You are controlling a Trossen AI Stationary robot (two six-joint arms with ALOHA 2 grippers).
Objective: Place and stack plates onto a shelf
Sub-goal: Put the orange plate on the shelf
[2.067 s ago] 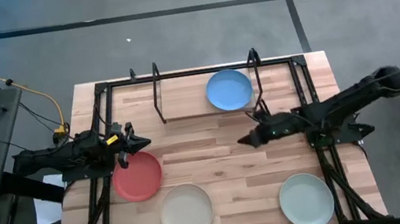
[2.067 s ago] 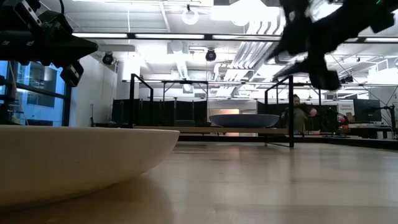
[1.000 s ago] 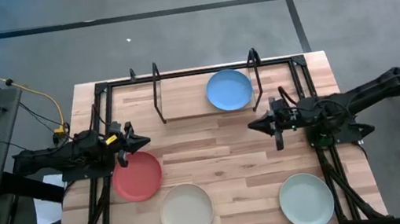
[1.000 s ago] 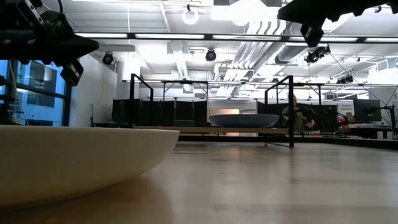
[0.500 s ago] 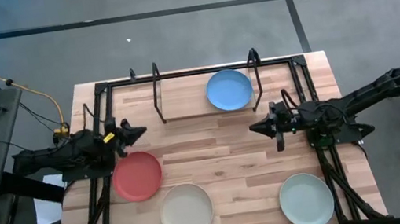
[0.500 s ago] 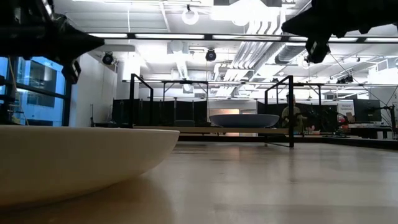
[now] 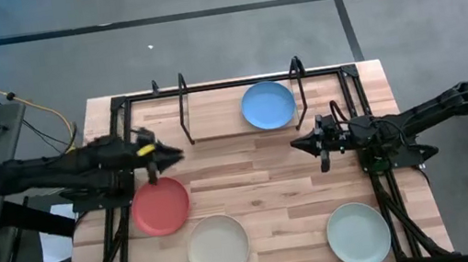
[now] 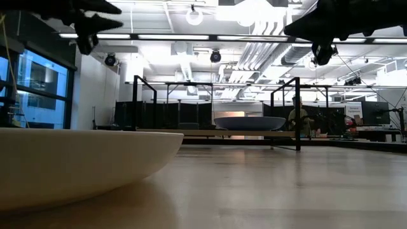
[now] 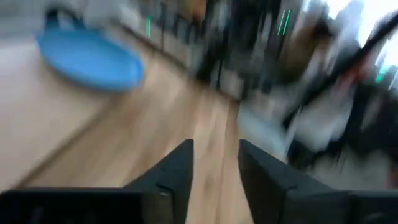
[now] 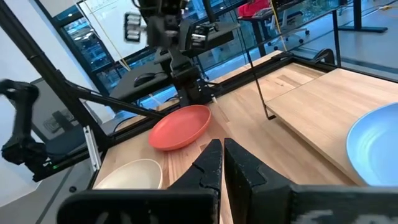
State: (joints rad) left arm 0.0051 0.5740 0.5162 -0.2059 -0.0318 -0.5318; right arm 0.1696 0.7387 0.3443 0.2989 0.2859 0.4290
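Observation:
The red plate point(image 7: 161, 206), the cream-white plate point(image 7: 218, 247) and the pale green plate point(image 7: 358, 234) lie flat on the table's near half. The blue plate point(image 7: 267, 105) rests on the shelf point(image 7: 186, 119) at the far edge, on its right half. My left gripper point(image 7: 172, 154) hovers open above the red plate's far rim and holds nothing; its wrist view shows the gap between its fingers point(image 9: 214, 168). My right gripper point(image 7: 297, 147) hangs shut and empty just near of the blue plate, pointing toward the table's left.
A black frame point(image 7: 114, 139) edges the table on both sides and at the back. The shelf's left half point(image 7: 213, 115) lies bare. A strip of bare wood runs between the two grippers. A person point(image 8: 304, 117) sits in the room behind the table.
My left gripper has risen and gone toward the table's right and slightly far side, away from the red plate, and its fingers have opened. The red plate lies where it was. My right gripper has risen, turned and shut.

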